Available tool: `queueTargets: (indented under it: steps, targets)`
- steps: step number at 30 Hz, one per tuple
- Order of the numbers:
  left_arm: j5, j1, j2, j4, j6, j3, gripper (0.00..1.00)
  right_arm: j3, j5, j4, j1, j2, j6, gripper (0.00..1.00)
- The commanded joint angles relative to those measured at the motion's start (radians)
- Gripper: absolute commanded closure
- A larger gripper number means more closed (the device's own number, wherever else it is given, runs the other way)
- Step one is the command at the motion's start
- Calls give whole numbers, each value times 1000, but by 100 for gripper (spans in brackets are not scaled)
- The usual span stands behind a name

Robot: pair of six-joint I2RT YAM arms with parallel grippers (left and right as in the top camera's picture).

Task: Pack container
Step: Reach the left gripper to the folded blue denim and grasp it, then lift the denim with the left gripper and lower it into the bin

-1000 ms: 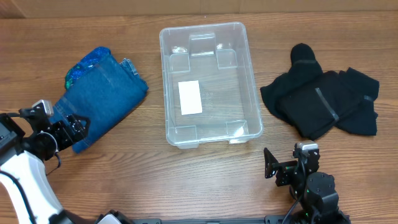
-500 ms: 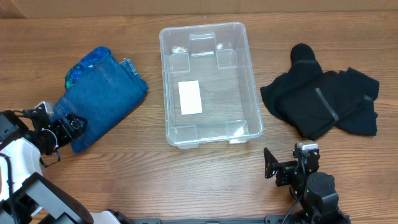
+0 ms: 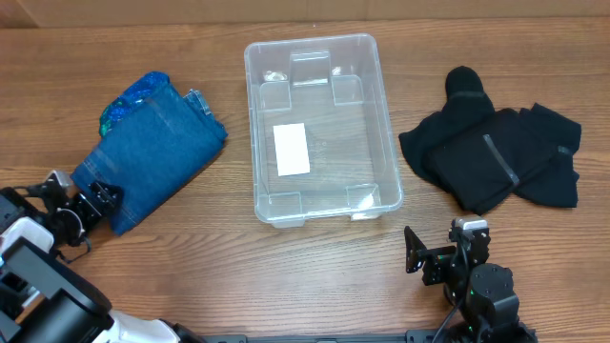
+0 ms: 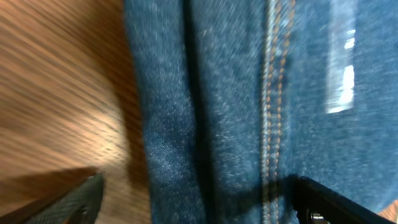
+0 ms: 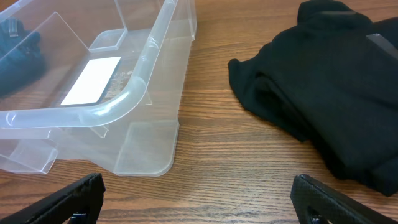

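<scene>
One arm is close: my left end effector (image 3: 105, 198), spread apart, straddles the near corner of the jeans (image 3: 157, 148); the container (image 3: 334, 152) lies to its right.

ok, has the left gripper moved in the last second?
Yes: the left gripper drew back leftward, away from the unmoved clear rectangular plastic container.

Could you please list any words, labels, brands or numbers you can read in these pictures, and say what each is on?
No text can be read.
White label on the base of the container: looks blank, no print can be made out.
Jeans and black garment: no tag or logo text shows.
</scene>
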Motion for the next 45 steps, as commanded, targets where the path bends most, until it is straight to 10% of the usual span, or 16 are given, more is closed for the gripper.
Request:
queueTargets:
  steps: [1,10,14,15,25,45]
  targets:
    - [43,-29,56,26,-15,-16,0,-18,10,4,-4,-12,-7,0]
    - [74,-161,146,132,-26,-16,2,-18,10,4,-4,-12,-7,0]
    - [55,-187,194,181,-112,-16,90,-18,10,4,-4,-12,-7,0]
    - [55,-187,202,185,-128,-16,96,-18,10,4,-4,-12,-7,0]
    - [255,-163,99,72,-130,14,96,-18,10,4,-4,-12,-7,0]
    - [285,-159,-648,-49,-450,51,96,-18,10,4,-4,-12,-7,0]
